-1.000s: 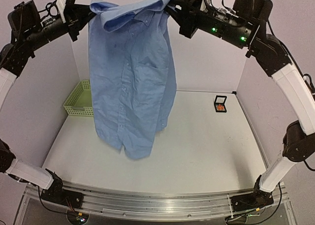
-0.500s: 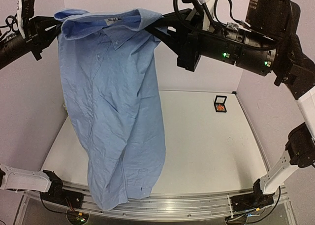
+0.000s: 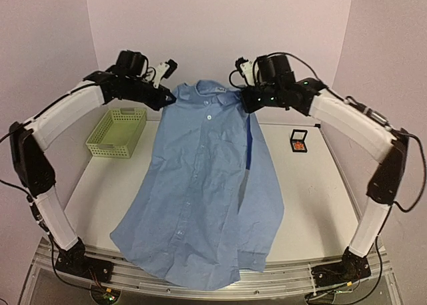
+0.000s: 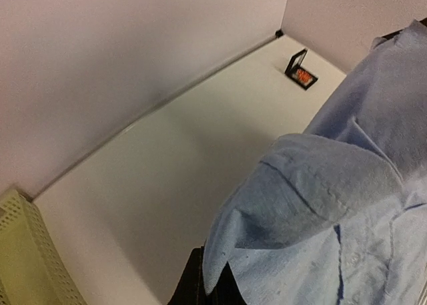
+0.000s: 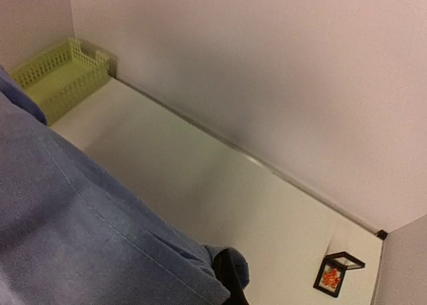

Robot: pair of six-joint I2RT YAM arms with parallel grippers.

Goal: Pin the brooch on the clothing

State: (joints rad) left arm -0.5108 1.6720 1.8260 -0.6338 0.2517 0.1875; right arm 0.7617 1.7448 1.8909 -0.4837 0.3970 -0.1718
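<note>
Nearest the arm bases, the hem of the light blue shirt (image 3: 200, 205) lies at the front edge of the white tabletop (image 3: 313, 205), button side up, with one cuff at the hem's right corner. From there the shirt runs away up the middle of the tabletop, its lower part resting flat and its upper part lifted clear of the surface. A darker blue fold shows along the right side of the chest. At the shirt's top, the left claw (image 3: 168, 98) is pinched closed on the fabric at the left shoulder. In the left wrist view, cloth rises from between the dark fingers, and both of them show at the bottom edge. The right claw (image 3: 245, 101) is likewise clamped tight on the right shoulder beside the collar, with only a dark fingertip poking out past the cloth in its own wrist view. Beyond the shirt's right shoulder, well apart from it near the far right corner, the tiny orange brooch (image 3: 299, 145) sits inside a small black box frame (image 3: 299, 134) on the tabletop. Off the shirt's left shoulder, near the back wall (image 3: 220, 31), stands a pale green basket (image 3: 100, 145).
</note>
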